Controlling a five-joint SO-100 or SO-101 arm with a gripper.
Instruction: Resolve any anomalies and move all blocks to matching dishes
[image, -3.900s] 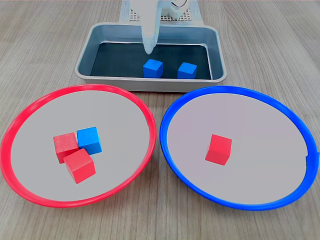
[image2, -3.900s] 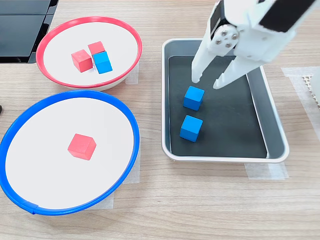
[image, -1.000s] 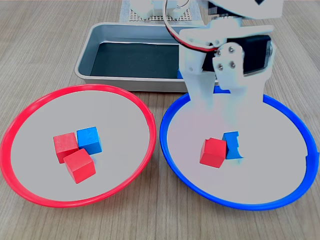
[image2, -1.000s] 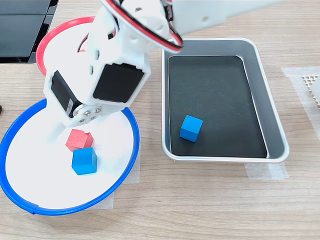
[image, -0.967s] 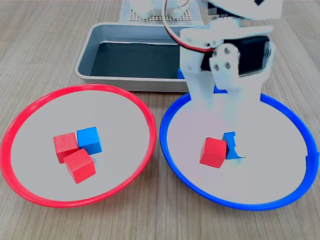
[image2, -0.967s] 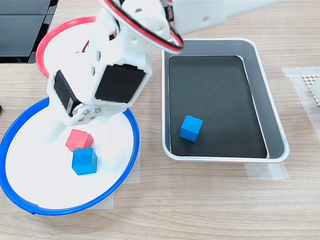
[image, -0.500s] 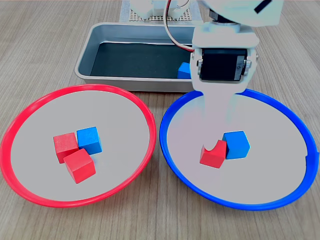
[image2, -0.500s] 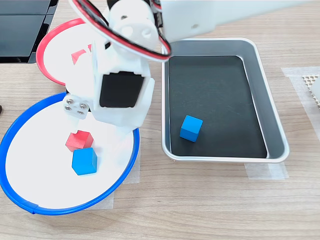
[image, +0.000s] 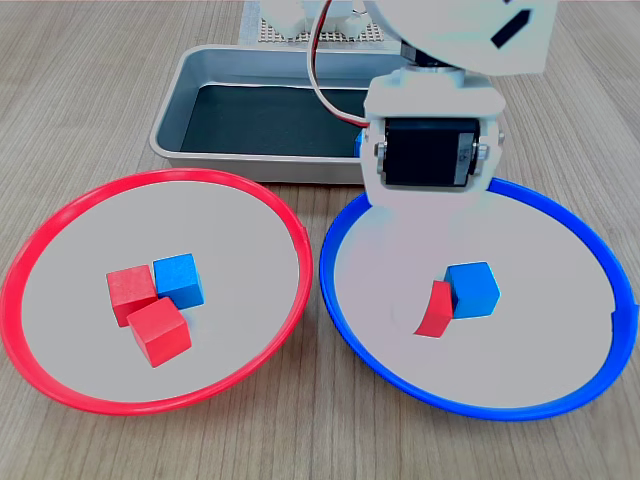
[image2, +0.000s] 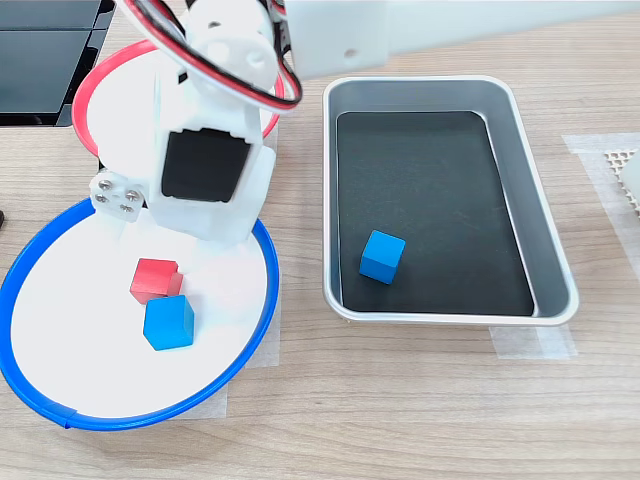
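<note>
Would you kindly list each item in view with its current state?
Blue dish: holds one red block and one blue block, touching.
Red dish: holds two red blocks and one blue block, clustered.
Tray: holds one blue block.
Hand: over the blue dish at the red block; jaws hidden.

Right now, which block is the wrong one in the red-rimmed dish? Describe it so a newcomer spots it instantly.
Find the red-rimmed dish, on the first exterior view's left. Three cubes cluster near its middle; the one farthest from the camera, toward the tray, is the blue block. It touches two red blocks and is the only blue thing in that dish.
</note>
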